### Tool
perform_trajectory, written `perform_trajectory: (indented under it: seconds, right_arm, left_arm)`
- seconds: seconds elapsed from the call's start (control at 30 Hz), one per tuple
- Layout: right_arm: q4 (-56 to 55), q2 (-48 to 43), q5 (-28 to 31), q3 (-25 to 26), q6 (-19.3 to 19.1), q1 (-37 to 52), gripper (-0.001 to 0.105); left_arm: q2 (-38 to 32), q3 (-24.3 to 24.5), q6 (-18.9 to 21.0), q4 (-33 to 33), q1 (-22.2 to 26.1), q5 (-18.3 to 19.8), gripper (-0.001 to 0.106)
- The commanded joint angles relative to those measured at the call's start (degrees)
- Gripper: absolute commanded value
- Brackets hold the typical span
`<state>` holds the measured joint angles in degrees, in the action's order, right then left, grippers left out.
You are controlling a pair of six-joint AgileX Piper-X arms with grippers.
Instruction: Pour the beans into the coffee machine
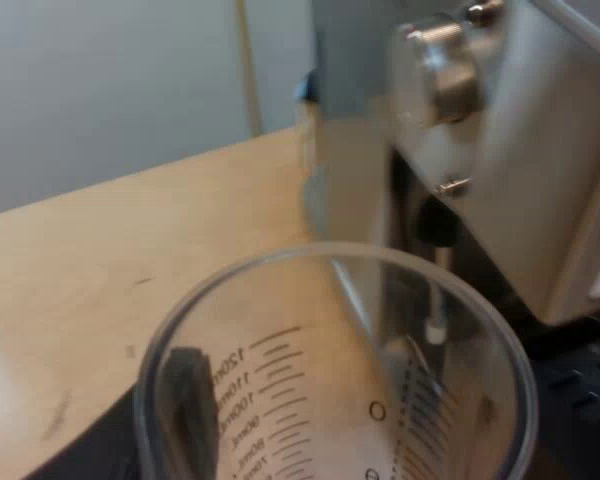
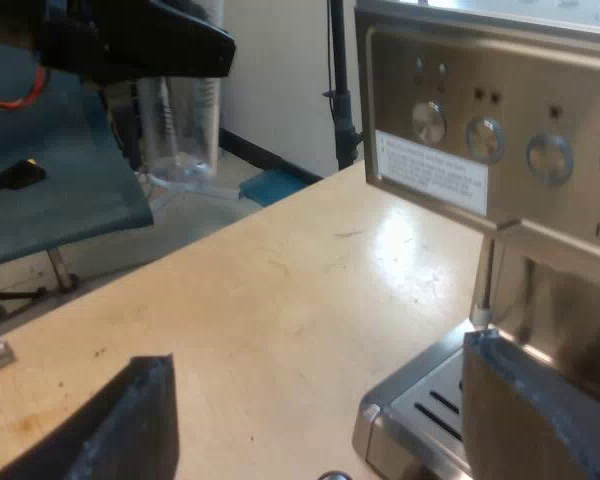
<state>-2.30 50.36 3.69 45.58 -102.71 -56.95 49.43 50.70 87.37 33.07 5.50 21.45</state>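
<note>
My left gripper (image 2: 175, 60) pinches the clear, millilitre-marked measuring glass (image 1: 330, 360) aloft beside the brushed-steel espresso machine (image 2: 500, 150), one black finger (image 1: 190, 400) blurred through its wall and its bottom cut off, contents untellable, while my right gripper (image 2: 315, 405) has its fingers spread wide over the pale wooden table (image 2: 260, 290).
</note>
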Motion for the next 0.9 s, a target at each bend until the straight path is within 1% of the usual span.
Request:
perform_trajectory:
  seconds: [0.03,0.17,0.27,0.33,0.4,0.5,0.6,0.63,0.73,0.77,0.83,0.87,0.9]
  right_arm:
    - [2.30,-0.22,0.22,-1.11,0.11,-0.08,0.062]
    - [2.30,-0.07,0.39,-1.79,0.11,-0.08,0.062]
    - [2.80,1.08,0.39,-1.77,0.11,-0.08,0.062]
    - [4.19,2.92,0.39,-1.77,0.11,-0.08,0.062]
    - [5.29,4.55,0.39,-1.77,0.11,-0.08,0.062]
    - [7.38,6.65,0.39,-1.77,0.35,-0.08,0.062]
    - [10.41,8.82,0.39,-1.77,1.11,-0.08,0.062]
    - [11.34,9.54,0.39,-1.77,1.11,-0.08,0.062]
    - [12.44,11.26,0.39,-1.77,1.11,-0.08,0.062]
    - [12.53,11.50,0.39,-1.77,1.11,-0.08,0.062]
    - [12.92,12.88,0.39,-1.77,1.11,-0.08,0.062]
    - [12.90,13.23,0.39,-1.77,1.11,-0.08,0.062]
    - [12.90,13.81,0.39,-1.77,1.11,-0.08,0.062]
  left_arm:
    - [-0.50,-2.38,0.71,-3.26,0.05,1.61,0.031]
    - [-0.50,-6.00,1.16,-7.15,0.05,1.61,0.031]
    - [-0.50,-8.94,1.89,-11.23,0.05,1.98,0.031]
    - [-0.50,-11.40,3.55,-15.46,0.05,1.98,0.031]
    - [-0.50,-13.16,4.16,-19.07,0.05,1.98,0.031]
    - [-0.50,-16.26,4.15,-25.86,0.05,1.98,0.031]
    - [-0.50,-18.06,4.15,-29.13,0.05,1.98,0.031]
    - [-0.50,-20.75,4.15,-34.25,0.05,1.98,0.031]
    - [-0.50,-23.70,4.15,-38.06,0.05,1.86,0.031]
    - [-0.50,-24.17,4.15,-38.33,0.05,1.70,0.031]
    - [-0.50,-27.18,4.15,-42.38,0.05,0.04,0.031]
    - [-0.50,-27.90,4.15,-43.63,0.05,-0.58,0.031]
    - [-0.50,-29.43,4.15,-46.24,0.05,-2.40,0.031]
